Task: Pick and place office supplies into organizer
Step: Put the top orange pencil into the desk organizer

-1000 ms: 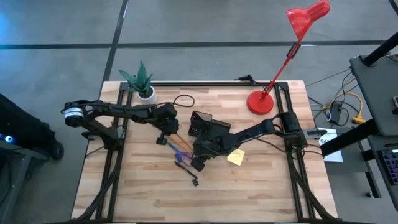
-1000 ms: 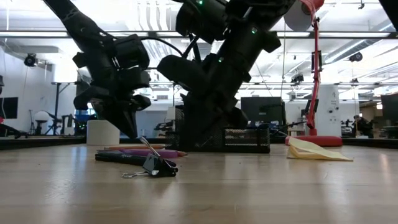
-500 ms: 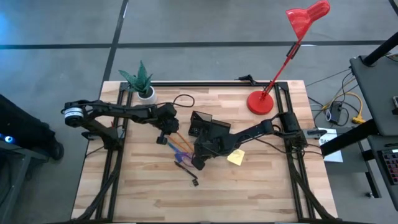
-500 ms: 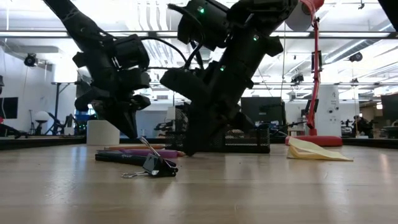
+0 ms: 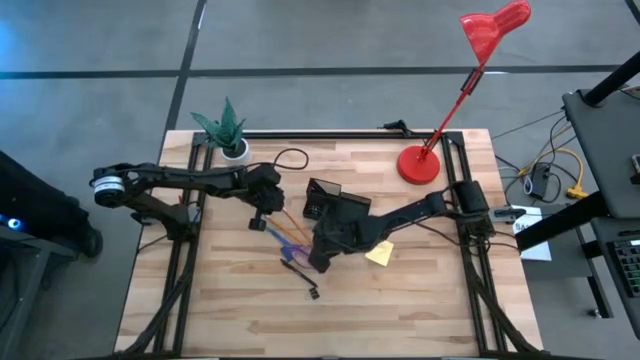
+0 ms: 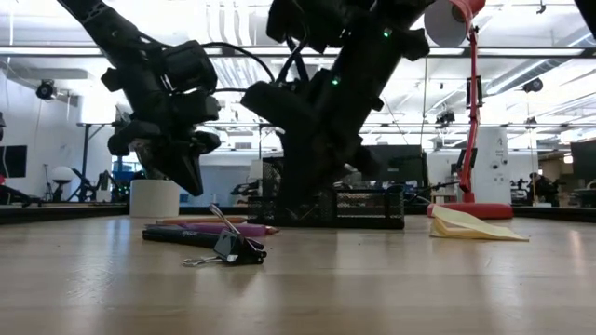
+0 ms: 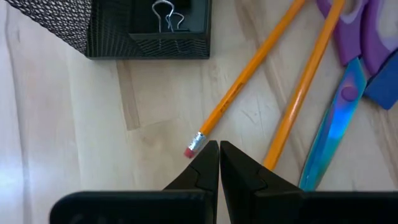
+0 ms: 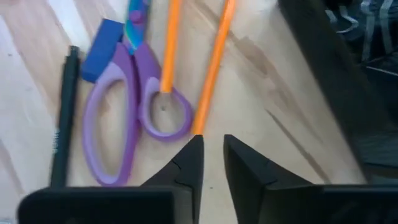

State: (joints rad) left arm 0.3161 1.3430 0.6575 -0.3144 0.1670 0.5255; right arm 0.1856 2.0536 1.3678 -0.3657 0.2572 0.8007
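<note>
The left gripper (image 7: 219,163) hangs just above the wooden table (image 5: 420,290), its two fingers pressed together with nothing between them. Right in front of its tips lies the eraser end of an orange pencil (image 7: 249,81). A second orange pencil (image 7: 305,87) lies beside the first, its near end running under the right-hand finger. Next to that are the scissors (image 7: 348,81), with purple handles and a shiny blue blade. Farther off stands the black mesh organizer (image 7: 146,37), and a small wire clip (image 7: 165,14) rests in one of its open compartments.

The right gripper (image 8: 211,158) is low over the same cluster of supplies from the other side. Its fingers are slightly apart and hold nothing. The end of one orange pencil (image 8: 211,68) lies just ahead of the gap between them. The purple scissor handles (image 8: 134,106) lie just to the side, with a dark pen (image 8: 62,118) beyond them and a blue block (image 8: 101,57) touching the handles.

From above, the supplies lie in the middle of the table, between the two grippers, with the organizer (image 5: 318,200) just beyond them toward the far side. A yellow sticky-note pad (image 5: 379,253) lies to the right of the right gripper. A black binder clip (image 6: 233,247) sits nearer the front edge, apart from the pencils. A red desk lamp (image 5: 418,163) stands at the far right and a white plant pot (image 5: 236,151) at the far left.
</note>
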